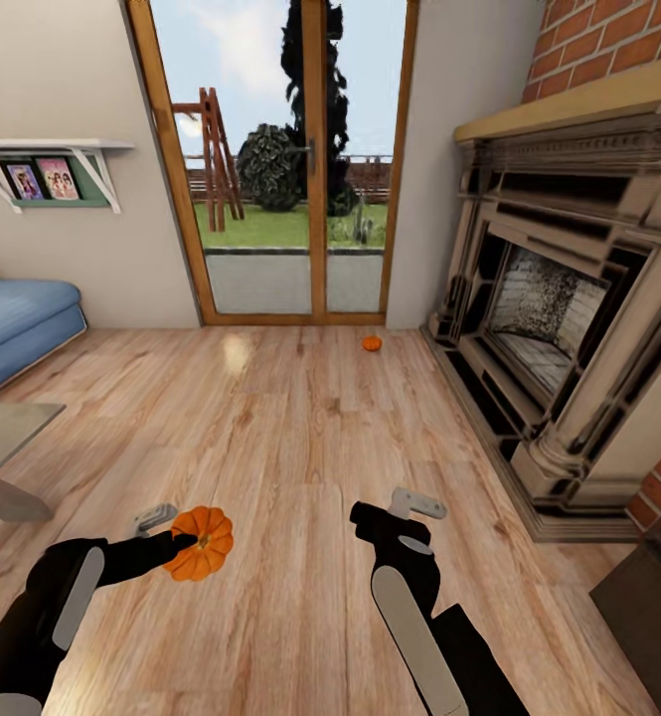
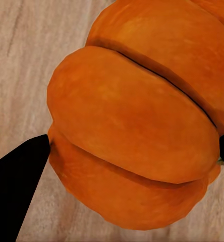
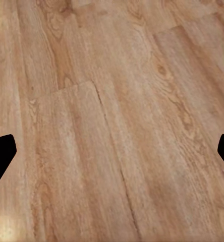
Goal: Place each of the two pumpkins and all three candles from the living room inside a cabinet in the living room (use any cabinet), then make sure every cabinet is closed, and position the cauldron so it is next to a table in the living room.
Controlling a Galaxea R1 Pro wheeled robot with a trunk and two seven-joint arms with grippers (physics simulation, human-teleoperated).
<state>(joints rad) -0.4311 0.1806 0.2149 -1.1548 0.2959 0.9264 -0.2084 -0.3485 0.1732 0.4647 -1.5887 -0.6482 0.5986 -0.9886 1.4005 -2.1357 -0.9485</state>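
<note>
My left gripper (image 1: 176, 532) is shut on a bright-orange ribbed pumpkin (image 1: 203, 544), held just above the wooden floor. In the left wrist view the pumpkin (image 2: 137, 121) sits between the two dark fingertips (image 2: 21, 174). A second small pumpkin (image 1: 372, 343) lies on the floor far ahead, near the glass door and the fireplace's corner. My right gripper (image 1: 395, 509) hangs open over bare floorboards, and nothing lies between its fingers (image 3: 1, 154). The candles and the cauldron are out of view.
A large stone fireplace (image 1: 569, 328) lines the right side. A blue sofa (image 1: 12, 323) and a grey table corner (image 1: 2, 438) stand at the left. A dark brown furniture corner (image 1: 648, 607) sits at the lower right; I cannot tell if it is the cabinet.
</note>
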